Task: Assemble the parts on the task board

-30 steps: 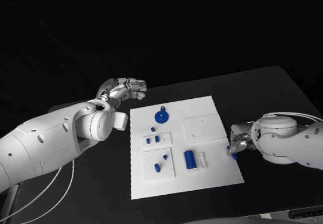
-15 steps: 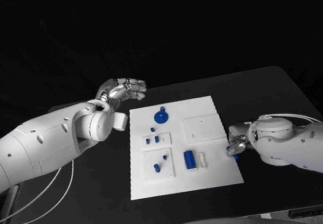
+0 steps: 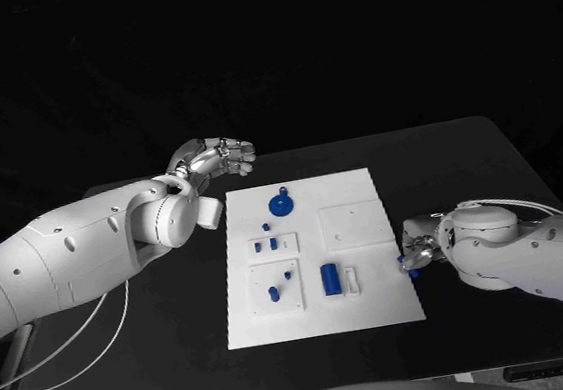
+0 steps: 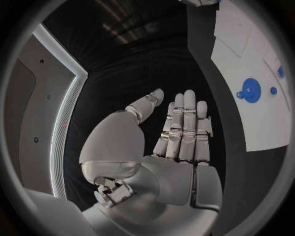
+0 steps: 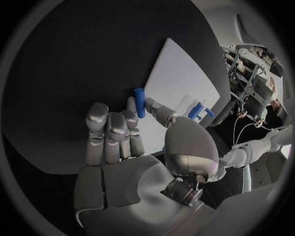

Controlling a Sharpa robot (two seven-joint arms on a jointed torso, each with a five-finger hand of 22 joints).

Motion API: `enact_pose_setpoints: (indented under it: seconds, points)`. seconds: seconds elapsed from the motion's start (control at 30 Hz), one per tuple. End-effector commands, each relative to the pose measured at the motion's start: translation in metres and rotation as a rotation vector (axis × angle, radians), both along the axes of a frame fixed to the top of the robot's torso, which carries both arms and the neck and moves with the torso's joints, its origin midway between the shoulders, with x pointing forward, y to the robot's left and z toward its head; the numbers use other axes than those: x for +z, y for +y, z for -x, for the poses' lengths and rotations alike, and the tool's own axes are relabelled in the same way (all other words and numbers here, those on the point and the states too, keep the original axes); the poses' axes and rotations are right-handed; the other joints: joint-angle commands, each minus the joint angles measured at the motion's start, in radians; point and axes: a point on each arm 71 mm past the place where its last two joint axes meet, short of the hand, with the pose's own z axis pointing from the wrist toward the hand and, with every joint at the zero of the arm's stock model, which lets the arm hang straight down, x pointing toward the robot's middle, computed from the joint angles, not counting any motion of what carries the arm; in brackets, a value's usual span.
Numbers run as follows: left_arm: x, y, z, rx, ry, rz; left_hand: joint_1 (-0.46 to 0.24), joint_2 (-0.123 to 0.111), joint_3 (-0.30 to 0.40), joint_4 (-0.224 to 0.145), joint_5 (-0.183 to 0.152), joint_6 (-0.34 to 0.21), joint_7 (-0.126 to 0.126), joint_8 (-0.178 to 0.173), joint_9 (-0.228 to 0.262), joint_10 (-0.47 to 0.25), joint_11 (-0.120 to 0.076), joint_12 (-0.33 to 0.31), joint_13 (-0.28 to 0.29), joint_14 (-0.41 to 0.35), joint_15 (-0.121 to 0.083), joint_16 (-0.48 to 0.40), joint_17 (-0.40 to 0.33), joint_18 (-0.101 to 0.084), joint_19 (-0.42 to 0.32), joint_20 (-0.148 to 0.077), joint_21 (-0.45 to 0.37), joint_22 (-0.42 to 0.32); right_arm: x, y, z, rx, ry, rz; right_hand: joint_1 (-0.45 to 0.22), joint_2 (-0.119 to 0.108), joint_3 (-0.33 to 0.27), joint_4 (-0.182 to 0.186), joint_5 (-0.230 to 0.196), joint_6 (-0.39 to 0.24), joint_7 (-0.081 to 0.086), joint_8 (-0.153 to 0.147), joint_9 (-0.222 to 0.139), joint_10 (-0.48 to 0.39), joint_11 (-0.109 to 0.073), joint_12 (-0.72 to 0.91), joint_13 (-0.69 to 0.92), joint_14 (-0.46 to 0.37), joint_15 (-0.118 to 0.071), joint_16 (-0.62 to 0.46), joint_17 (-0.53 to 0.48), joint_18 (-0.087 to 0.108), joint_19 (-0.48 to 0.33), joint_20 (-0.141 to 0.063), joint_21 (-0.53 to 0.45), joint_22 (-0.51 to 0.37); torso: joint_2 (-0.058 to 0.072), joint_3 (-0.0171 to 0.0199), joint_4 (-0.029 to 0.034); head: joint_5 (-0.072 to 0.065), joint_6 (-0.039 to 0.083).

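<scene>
Black bench (image 3: 465,154), white task board (image 3: 354,193) at its middle.
Right hand (image 3: 416,245) at the board's right edge, fingers (image 5: 131,110) pinching a blue peg (image 5: 140,102); left hand (image 3: 217,155) beyond its far-left corner, fingers straight, pressed together, holding nothing.

Right hand (image 3: 417,251) sits at the board's (image 3: 371,293) right edge, pinching a blue peg (image 5: 140,102), blocking approach there. Left hand (image 3: 217,155) hovers beyond the far-left corner. Board's near strip and table (image 3: 450,152) at far right lie unobstructed.
</scene>
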Motion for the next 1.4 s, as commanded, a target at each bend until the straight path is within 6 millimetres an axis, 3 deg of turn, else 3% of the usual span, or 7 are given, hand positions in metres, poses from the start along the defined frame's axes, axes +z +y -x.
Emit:
enact_pose_setpoints:
  seconds: [0.03,0.33,0.5,0.87,1.4]
  points:
    - [0.001,-0.002,0.000,-0.014,-0.002,0.011,-0.009,-0.002,0.001,0.008,-0.005,-0.006,-0.001,0.005,-0.001,-0.007,0.000,-0.002,-0.001,0.009,-0.001,-0.003,0.001,0.007,0.007,-0.001,-0.007,0.002,-0.007,-0.009,0.007,-0.065,0.062,-0.042,0.000,0.012,0.010,0.003,-0.004,0.011,-0.002,0.007,-0.013,0.010,-0.004,-0.005,0.000,0.006,-0.003,-0.003,-0.001,0.051,0.003,0.008,0.005,0.001,0.000,-0.0005,0.0000,0.000,0.001]
    - [0.001,-0.002,0.000,-0.013,-0.002,0.011,-0.009,-0.002,0.001,0.008,-0.005,-0.006,-0.001,0.005,-0.002,-0.007,0.000,-0.002,-0.001,0.009,-0.001,-0.004,0.002,0.007,0.007,-0.001,-0.007,0.002,0.030,-0.016,-0.003,-0.113,0.016,-0.124,-0.023,0.007,0.020,0.013,-0.004,0.023,-0.004,0.007,-0.019,0.023,-0.007,0.001,0.004,0.006,-0.005,-0.002,-0.001,0.051,0.006,0.010,0.009,0.003,0.000,-0.0018,-0.0008,-0.002,0.004]
    - [0.001,-0.002,0.000,-0.015,-0.002,0.012,-0.009,-0.002,0.001,0.008,-0.005,-0.006,-0.001,0.005,-0.002,-0.007,0.000,-0.002,-0.001,0.009,-0.001,-0.005,0.003,0.007,0.007,-0.001,-0.008,0.002,0.041,-0.010,-0.003,-0.122,0.016,-0.174,-0.030,0.005,0.021,0.015,-0.004,0.025,-0.005,0.006,-0.021,0.025,-0.008,0.002,0.004,0.006,-0.006,-0.002,-0.001,0.051,0.006,0.010,0.010,0.003,0.000,-0.0024,-0.0001,-0.002,0.007]
    - [0.001,-0.003,0.000,-0.017,-0.001,0.013,-0.008,-0.003,0.001,0.008,-0.005,-0.006,-0.001,0.005,-0.002,-0.007,0.000,-0.002,-0.001,0.009,-0.001,-0.006,0.004,0.008,0.007,-0.001,-0.008,0.002,0.033,0.025,0.001,-0.174,0.174,-0.323,-0.054,-0.001,0.013,0.024,-0.004,0.028,-0.006,0.003,-0.026,0.026,-0.008,0.000,0.005,0.006,-0.007,-0.002,-0.002,0.051,0.007,0.009,0.011,0.002,0.000,-0.0015,0.0006,-0.001,0.003]
    - [0.001,-0.005,0.000,-0.022,-0.001,0.014,-0.008,-0.003,0.001,0.008,-0.004,-0.006,-0.001,0.005,-0.002,-0.007,0.000,-0.002,-0.001,0.008,-0.001,-0.007,0.005,0.008,0.008,-0.001,-0.009,0.003,0.010,0.059,0.011,-0.153,0.258,-0.353,-0.080,0.000,-0.005,0.024,-0.004,0.028,-0.006,0.000,-0.031,0.022,-0.009,-0.004,0.005,0.005,-0.008,-0.003,-0.003,0.051,0.005,0.007,0.010,0.001,0.001,0.0005,0.0008,0.005,-0.003]
